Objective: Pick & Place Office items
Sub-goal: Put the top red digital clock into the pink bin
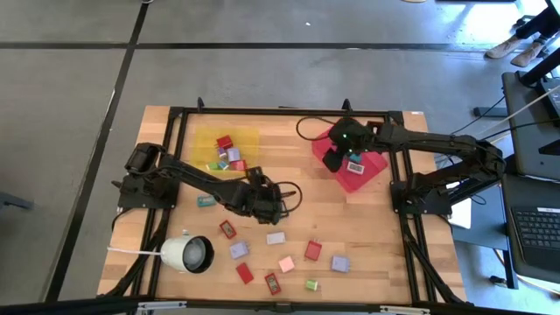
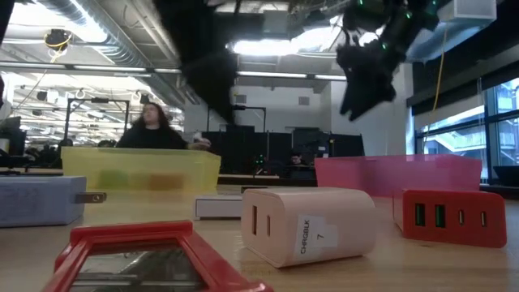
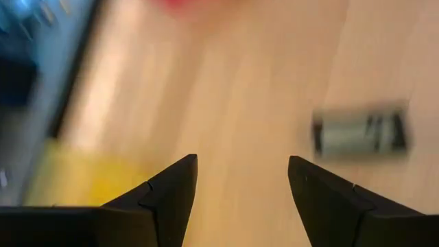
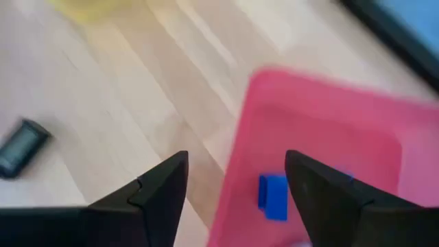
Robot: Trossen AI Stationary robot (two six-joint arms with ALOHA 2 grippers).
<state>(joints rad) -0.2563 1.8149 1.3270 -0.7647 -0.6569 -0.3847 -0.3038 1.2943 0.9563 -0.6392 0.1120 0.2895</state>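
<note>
The office items are small flat blocks. Several lie loose on the near half of the table, among them a white one [image 1: 276, 237], a red one [image 1: 313, 250] and a teal one [image 1: 206, 200]. More lie in the yellow tray [image 1: 203, 140]. My left gripper [image 1: 282, 198] [image 3: 241, 178] hovers open and empty above the table's middle, with a dark block [image 3: 360, 130] ahead of it. My right gripper [image 1: 337, 157] [image 4: 236, 178] hangs open and empty over the left edge of the red tray [image 1: 372, 178], where a blue block [image 4: 273, 195] lies.
A white round lamp-like object [image 1: 188, 254] lies near the table's near-left corner. In the low view a pink-white block [image 2: 308, 223] and a red block [image 2: 454, 215] sit close in front, and a person [image 2: 154, 130] is in the room behind. Bare wood lies between the two trays.
</note>
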